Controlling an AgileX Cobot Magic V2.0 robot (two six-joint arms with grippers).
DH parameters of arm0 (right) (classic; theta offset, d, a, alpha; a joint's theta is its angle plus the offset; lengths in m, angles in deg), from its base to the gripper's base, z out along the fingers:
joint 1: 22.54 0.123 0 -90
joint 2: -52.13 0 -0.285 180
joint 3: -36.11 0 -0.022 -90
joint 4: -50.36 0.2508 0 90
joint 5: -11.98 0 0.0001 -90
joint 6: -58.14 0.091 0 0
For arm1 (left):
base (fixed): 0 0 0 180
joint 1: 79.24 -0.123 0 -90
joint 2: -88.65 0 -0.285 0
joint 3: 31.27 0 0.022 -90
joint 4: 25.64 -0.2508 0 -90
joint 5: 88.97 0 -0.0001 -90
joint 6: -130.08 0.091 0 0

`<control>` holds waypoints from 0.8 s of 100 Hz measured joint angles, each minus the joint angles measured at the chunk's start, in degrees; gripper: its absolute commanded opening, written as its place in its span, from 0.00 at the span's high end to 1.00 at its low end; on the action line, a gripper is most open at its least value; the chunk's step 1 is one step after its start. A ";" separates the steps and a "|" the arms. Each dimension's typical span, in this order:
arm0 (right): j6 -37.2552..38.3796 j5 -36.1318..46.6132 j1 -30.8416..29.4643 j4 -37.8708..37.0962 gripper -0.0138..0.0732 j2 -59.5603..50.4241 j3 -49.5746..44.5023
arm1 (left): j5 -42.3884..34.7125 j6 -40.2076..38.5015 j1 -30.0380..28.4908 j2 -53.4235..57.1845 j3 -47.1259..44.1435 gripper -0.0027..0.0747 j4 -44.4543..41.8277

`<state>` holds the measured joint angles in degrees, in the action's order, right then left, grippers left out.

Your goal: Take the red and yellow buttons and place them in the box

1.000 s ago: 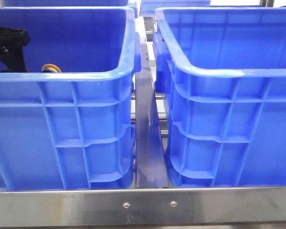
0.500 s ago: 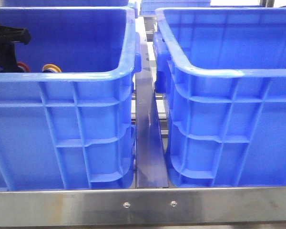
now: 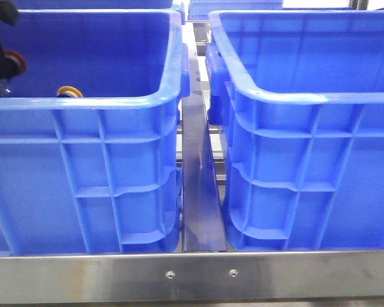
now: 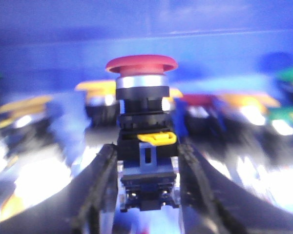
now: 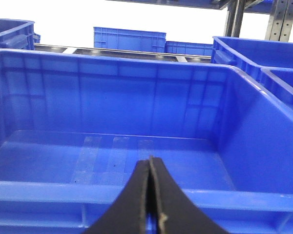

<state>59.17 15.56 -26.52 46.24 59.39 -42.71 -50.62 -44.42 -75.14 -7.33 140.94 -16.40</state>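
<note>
My left gripper (image 3: 6, 67) hangs inside the left blue crate (image 3: 83, 103), at its far left, shut on the red button (image 3: 16, 62). In the left wrist view the fingers (image 4: 100, 180) clamp the dark body of the red button (image 4: 141, 64), with its domed cap pointing away. A yellow button (image 3: 69, 91) lies on that crate's floor, just showing over the near rim. The box (image 3: 294, 97) on the right holds nothing that shows. My right gripper (image 5: 150, 165) is shut and empty just outside the near rim of the box (image 5: 63, 190).
Several more yellow, red and green buttons lie blurred behind the held one (image 4: 244, 109). A metal strip (image 3: 201, 192) runs between the two crates and a steel rail (image 3: 198, 275) crosses the front. Other blue crates (image 5: 129, 39) stand farther back.
The left gripper has lifted up and to the left with the red button, which earlier sat low beside the yellow one. The right arm has not moved.
</note>
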 measured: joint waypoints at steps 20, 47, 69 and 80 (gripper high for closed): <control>0.00 0.00 0.00 0.00 0.92 0.00 0.00 | -0.69 13.59 0.17 9.82 -6.39 0.79 12.16; 0.00 0.00 0.00 0.00 0.92 0.00 0.00 | -1.42 22.87 9.83 16.86 -7.24 0.79 19.02; 0.00 0.00 0.00 0.00 0.92 0.00 0.00 | -1.69 23.36 22.75 16.97 -7.38 0.79 19.75; 0.00 0.00 0.00 0.00 0.92 0.00 0.00 | -2.46 23.40 28.24 16.97 -7.38 0.79 20.12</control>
<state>59.17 15.56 -26.52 46.24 59.39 -42.71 -53.08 -21.03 -46.91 9.64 133.56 3.72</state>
